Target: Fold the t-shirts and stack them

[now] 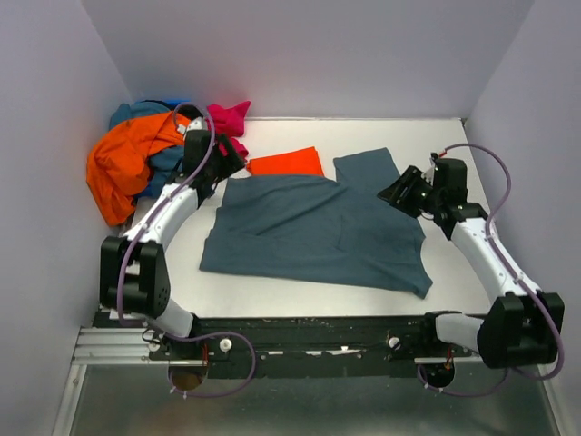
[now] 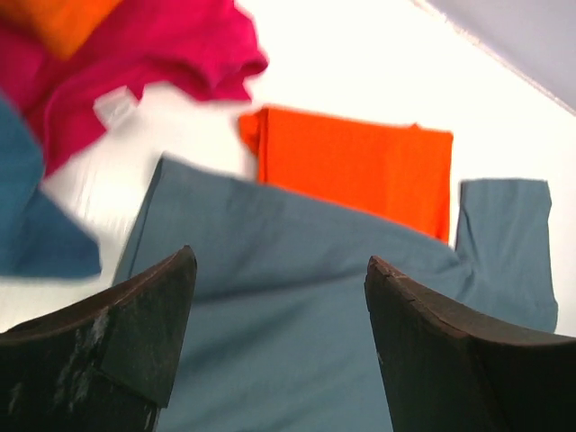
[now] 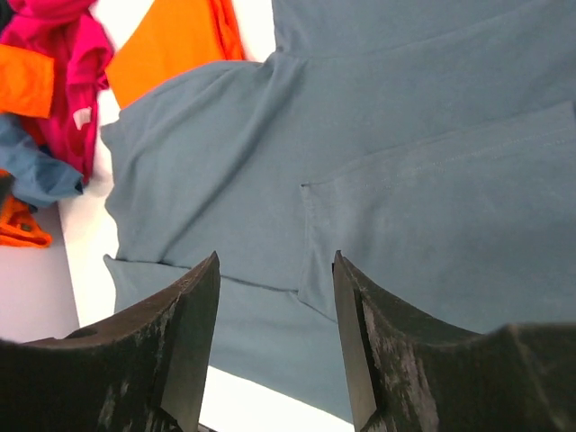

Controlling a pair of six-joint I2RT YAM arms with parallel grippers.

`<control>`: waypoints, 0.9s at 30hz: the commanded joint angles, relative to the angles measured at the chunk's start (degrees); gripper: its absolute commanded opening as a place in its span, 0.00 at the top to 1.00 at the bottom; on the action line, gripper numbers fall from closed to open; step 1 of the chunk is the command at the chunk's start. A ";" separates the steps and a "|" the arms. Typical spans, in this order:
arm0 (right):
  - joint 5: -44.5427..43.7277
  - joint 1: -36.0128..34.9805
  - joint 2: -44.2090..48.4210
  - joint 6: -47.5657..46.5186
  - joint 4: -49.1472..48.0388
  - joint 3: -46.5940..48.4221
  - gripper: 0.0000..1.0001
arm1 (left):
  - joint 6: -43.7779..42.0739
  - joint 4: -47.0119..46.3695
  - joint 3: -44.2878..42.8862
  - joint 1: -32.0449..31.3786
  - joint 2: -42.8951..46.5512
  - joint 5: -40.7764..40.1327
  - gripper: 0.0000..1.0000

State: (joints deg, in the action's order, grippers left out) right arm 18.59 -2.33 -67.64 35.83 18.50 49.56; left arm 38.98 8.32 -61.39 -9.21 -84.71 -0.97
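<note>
A slate blue-grey t-shirt [image 1: 309, 227] lies spread on the white table, partly folded, with one sleeve toward the back right. Behind it lies a folded bright orange-red t-shirt [image 1: 286, 163]. My left gripper [image 1: 231, 165] hovers over the grey shirt's back left corner. It is open, and only grey cloth [image 2: 297, 306] shows below its fingers [image 2: 135, 333], with the orange-red shirt [image 2: 360, 166] beyond. My right gripper [image 1: 392, 193] hangs above the grey shirt's right side by the sleeve. It too is open over the cloth [image 3: 405, 135], holding nothing.
A heap of unfolded shirts sits in the back left corner: orange [image 1: 127, 163], magenta pink [image 1: 227, 118] and teal-blue [image 1: 136, 113]. Grey walls close in the table at the left, back and right. Bare white table [image 1: 300, 295] shows in front of the grey shirt.
</note>
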 commanded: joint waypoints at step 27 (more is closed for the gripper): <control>20.78 -22.02 -24.64 7.05 -39.14 -10.80 0.76 | 3.29 -1.02 -39.86 -2.92 -46.42 32.35 0.80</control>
State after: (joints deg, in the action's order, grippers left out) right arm 32.40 -23.07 -90.15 39.72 -8.97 39.97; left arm 37.56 13.76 -100.20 -12.01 -129.54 23.83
